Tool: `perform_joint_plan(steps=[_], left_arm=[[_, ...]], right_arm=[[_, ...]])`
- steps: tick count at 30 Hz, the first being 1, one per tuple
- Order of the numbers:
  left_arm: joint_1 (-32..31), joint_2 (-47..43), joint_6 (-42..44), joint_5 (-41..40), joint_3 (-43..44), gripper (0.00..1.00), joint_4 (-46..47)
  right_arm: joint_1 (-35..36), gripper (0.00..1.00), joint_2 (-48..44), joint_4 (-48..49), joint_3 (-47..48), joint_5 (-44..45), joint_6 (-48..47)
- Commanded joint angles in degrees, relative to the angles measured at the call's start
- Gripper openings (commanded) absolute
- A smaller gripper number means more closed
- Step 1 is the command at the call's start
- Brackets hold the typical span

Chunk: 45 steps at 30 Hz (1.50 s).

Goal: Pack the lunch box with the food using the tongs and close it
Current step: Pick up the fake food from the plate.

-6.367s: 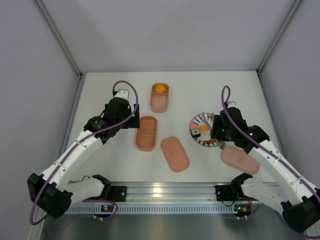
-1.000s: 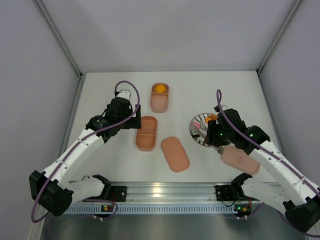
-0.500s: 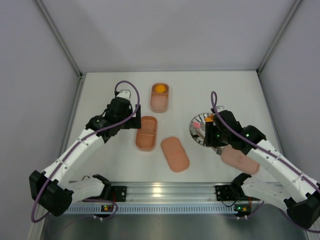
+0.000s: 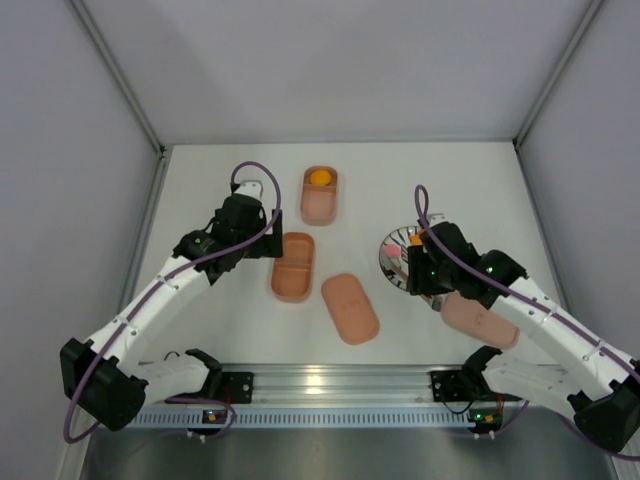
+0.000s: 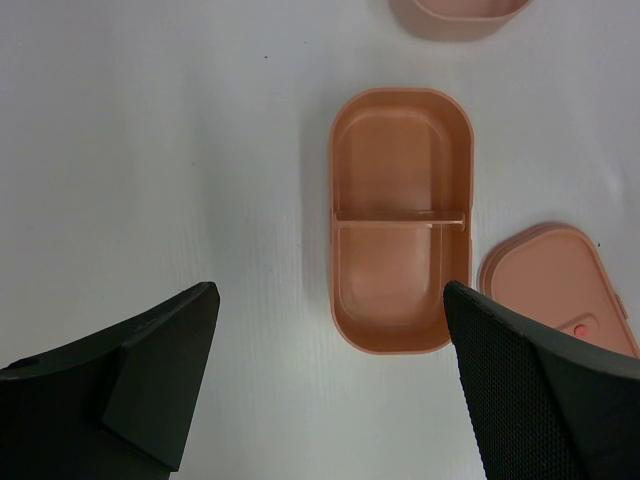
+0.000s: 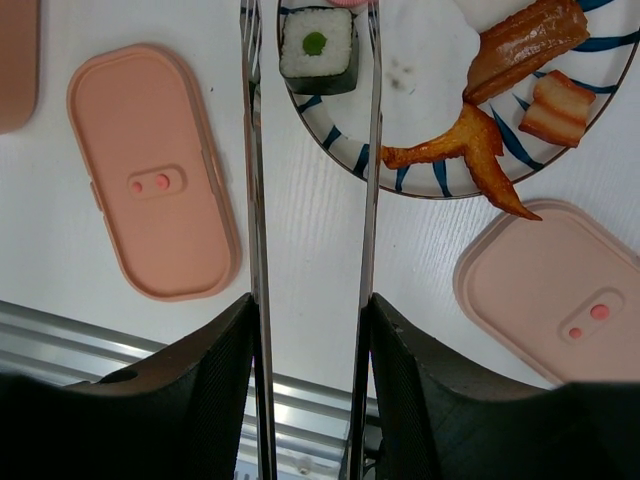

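Silvery tongs (image 6: 368, 200) sit in our R claw (image 6: 310, 330), which is part-closed on them, one finger pressing each arm from outside. In the R wrist view both arms run up the frame & straddle the sushi roll (image 6: 318, 48) at top centre, on the striped plate (image 6: 400, 80). The tips are cut off by the top edge, so we can't tell if they pinch anything.

We judge the step as picking food off the plate. To do it well we keep the roll centred btwn the arms and squeeze slowly so the thin arms don't twist or flick the piece. We lift straight up before travelling & stay clear of the brown fried pieces (image 6: 525, 45) at upper right.

R arm reaches fwd from lower right of the top view, wrist bent down over the plate. L claw (image 5: 328, 300) is wide open, holding nothing, hovering over the empty lunch box tray (image 5: 400, 270) at centre of its view, w/ a lid (image 5: 560, 285) just beside it at lower right. Far tray (image 4: 320, 205) w/ the orange piece (image 4: 319, 177) lies at top centre of the desk (image 4: 380, 170).
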Motion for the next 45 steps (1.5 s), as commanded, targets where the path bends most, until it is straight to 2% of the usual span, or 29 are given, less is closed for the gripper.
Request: perform_joint_plan(steps=[1, 33, 40, 45], left_arm=[[0.2, -0.1, -0.4, 0.4, -0.3, 0.99, 2.0], [0.3, 0.1, -0.4, 0.6, -0.3, 0.99, 2.1], [0.3, 0.2, -0.4, 0.6, -0.2, 0.99, 2.1], [0.3, 0.1, -0.4, 0.6, -0.2, 0.99, 2.0]], right_arm=[[1.4, 0.47, 0.0, -2.5, 0.7, 1.4, 0.4], [3.9, 0.46, 2.7, -3.1, 0.4, 2.4, 0.1], [3.9, 0.33, 2.2, -3.9, 0.9, 3.8, 0.7], [3.9, 0.30, 1.7, -4.9, 2.0, 4.5, 0.9]])
